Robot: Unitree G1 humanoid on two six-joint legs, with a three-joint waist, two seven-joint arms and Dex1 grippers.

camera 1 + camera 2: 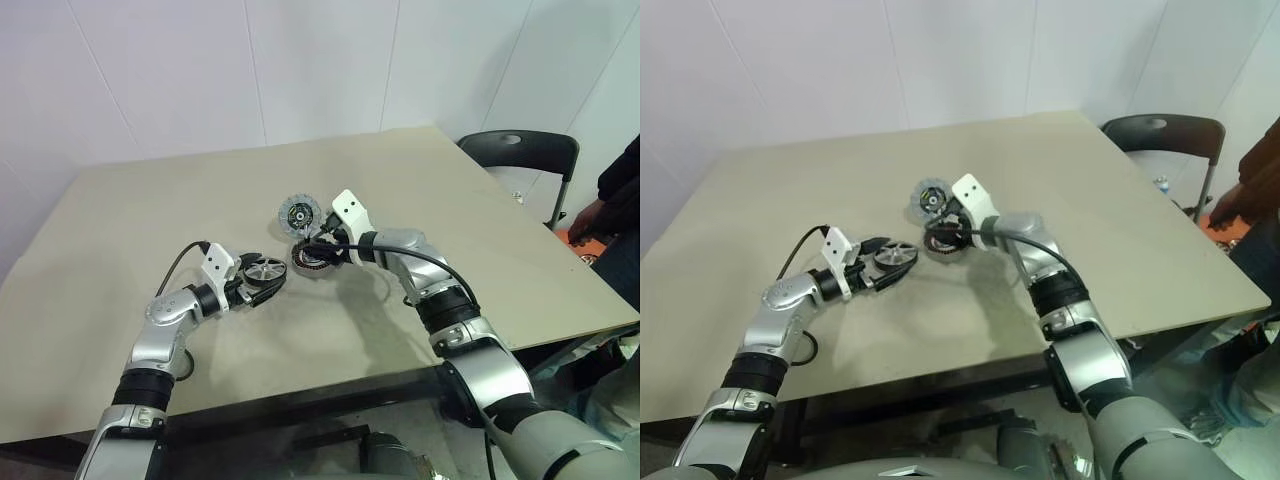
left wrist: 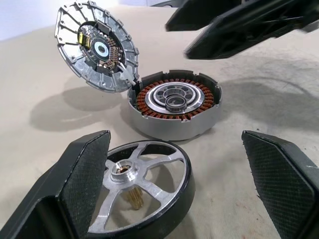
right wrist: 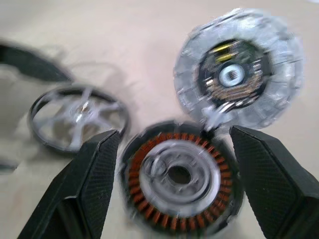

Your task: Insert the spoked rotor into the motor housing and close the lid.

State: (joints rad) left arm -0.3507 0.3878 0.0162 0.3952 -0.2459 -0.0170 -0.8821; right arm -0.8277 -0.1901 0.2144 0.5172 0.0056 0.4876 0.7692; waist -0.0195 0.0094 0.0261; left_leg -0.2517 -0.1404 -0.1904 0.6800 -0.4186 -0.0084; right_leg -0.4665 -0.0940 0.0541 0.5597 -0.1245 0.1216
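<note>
Mid-frame, your lid [image 2: 97, 47] stands tipped open, baring the motor housing [image 2: 174, 104]; both grippers' fingers gape empty, the left gripper [image 2: 174, 199] beside the spoked rotor [image 2: 144, 194], the right gripper [image 3: 174, 184] over the housing.

Bare metal parts on your matt table

Your rotor [image 2: 142, 186] shows brushed silver spokes; housing [image 2: 174, 104] holds coppery windings; lid [image 2: 97, 46] looks cast metal; table [image 1: 130, 220] matt beige.

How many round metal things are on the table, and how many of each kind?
Spoked rotor: 1
Motor housing with copper coils: 1
Lid, standing open at the housing's edge: 1
Total: 3
</note>
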